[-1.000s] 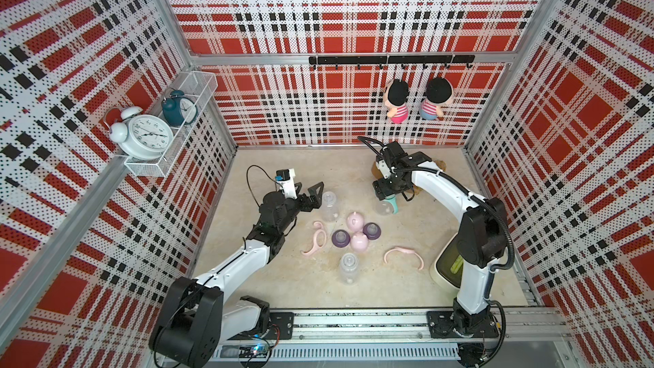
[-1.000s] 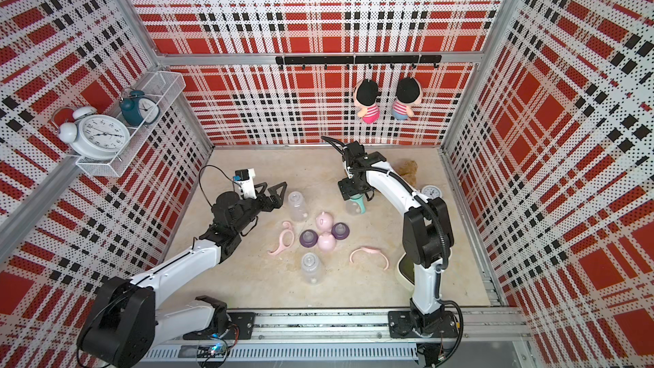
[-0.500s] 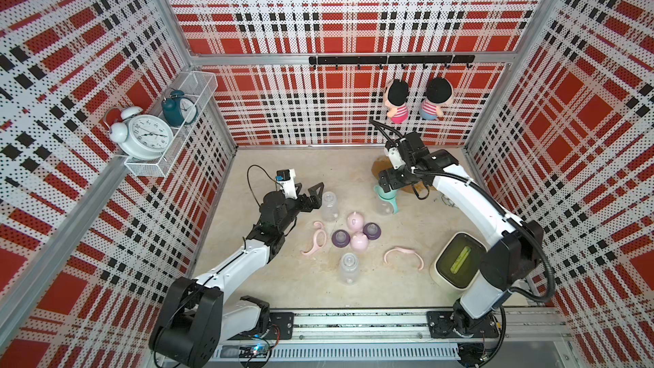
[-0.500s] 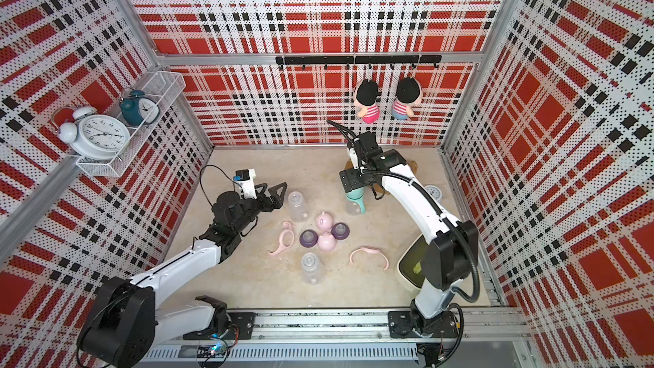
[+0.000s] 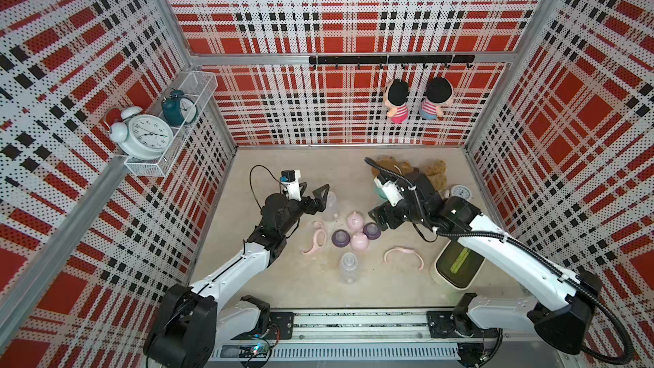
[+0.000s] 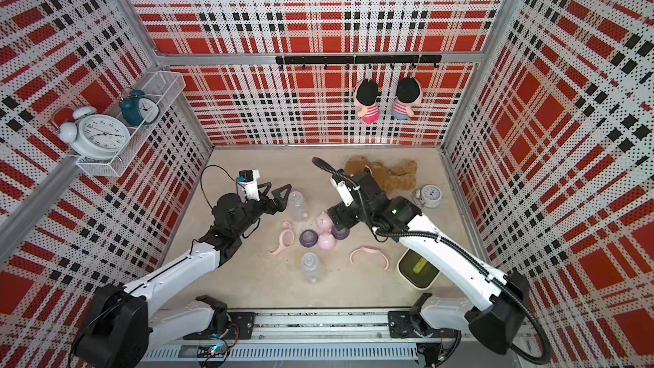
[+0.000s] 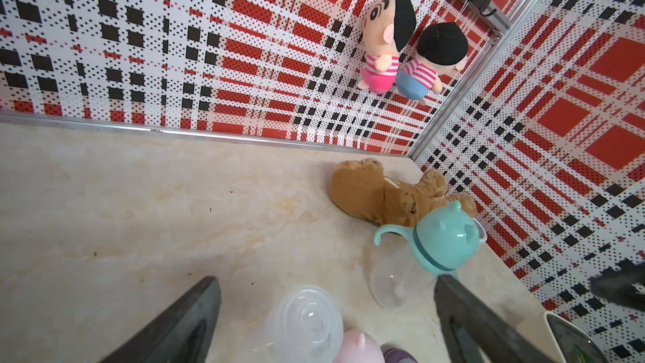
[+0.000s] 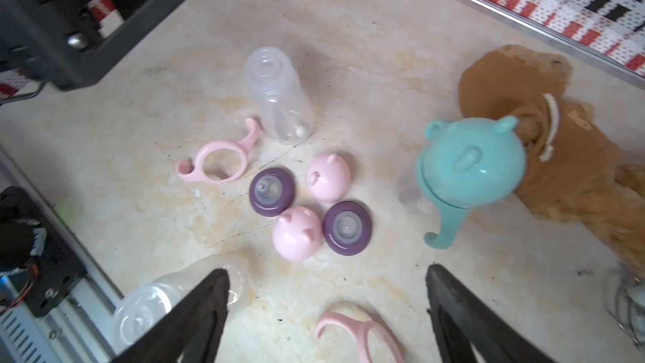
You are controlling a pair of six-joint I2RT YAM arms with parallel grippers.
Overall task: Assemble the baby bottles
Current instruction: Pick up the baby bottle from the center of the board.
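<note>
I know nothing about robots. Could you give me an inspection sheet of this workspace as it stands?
Surface: beige tabletop, faint stains.
Job's things: teal-capped bottle looks assembled; two clear bottles, two pink caps, two purple collars, two pink handle rings lie loose.
Clutter: brown plush, small clock, lidded container.
End effectors: left end effector open, empty; right end effector open, empty.
Cables: black loop at left wrist; black hose along right arm.
Surroundings: plaid walls, two alarm clocks in wire basket, two hanging dolls.
</note>
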